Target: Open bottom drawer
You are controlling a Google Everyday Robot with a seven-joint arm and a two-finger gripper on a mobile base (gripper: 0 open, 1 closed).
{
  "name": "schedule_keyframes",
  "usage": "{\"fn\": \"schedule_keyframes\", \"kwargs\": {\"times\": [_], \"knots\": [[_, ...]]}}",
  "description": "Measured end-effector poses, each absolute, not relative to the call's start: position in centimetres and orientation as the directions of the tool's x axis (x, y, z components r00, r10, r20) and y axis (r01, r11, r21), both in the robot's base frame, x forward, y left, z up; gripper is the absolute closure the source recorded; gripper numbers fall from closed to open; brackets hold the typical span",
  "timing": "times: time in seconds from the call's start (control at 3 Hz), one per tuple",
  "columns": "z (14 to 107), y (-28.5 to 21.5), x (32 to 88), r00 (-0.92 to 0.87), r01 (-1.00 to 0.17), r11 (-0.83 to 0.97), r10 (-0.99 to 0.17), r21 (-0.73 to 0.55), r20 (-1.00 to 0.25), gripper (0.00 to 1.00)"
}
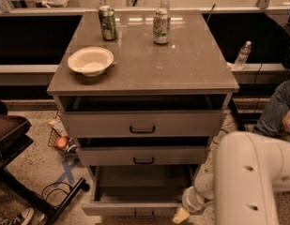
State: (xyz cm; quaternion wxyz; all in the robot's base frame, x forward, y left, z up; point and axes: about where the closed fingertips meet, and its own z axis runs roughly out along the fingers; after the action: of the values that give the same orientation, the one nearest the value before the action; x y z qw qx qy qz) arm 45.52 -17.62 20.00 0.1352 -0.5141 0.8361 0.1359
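Note:
The grey cabinet point(144, 74) has three drawers, all pulled out somewhat. The bottom drawer point(135, 208) is pulled out the furthest, and its plain grey interior point(144, 184) shows. Its small dark handle point(143, 214) sits at the lower edge of the view, wholly in view. My gripper point(182, 213) is low at the drawer's front right corner, at the end of the white arm point(255, 182) that fills the lower right. The top drawer point(142, 123) and the middle drawer point(143, 156) each stand slightly out.
On the cabinet top stand a white bowl point(90, 61) and two cans point(107, 23) point(160, 26). A dark chair base point(46, 198) stands on the floor at left, near a small basket with an apple point(62, 142). A person's leg point(276, 109) and a bottle point(243, 54) are at right.

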Motion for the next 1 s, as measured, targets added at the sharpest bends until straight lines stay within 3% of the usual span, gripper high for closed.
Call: {"fn": "schedule_keyframes", "kwargs": {"times": [0.33,0.67,1.0], "knots": [[25.6,-17.6,47.6,-0.354,-0.929,0.369,-0.909,-0.029,-0.220,0.49],[28.4,-16.5,49.8,-0.280,-0.951,0.296,-0.946,-0.084,-0.165,0.80],[28.1,-16.5,49.5,-0.285,-0.950,0.301,-0.943,-0.078,-0.169,1.00]]}}
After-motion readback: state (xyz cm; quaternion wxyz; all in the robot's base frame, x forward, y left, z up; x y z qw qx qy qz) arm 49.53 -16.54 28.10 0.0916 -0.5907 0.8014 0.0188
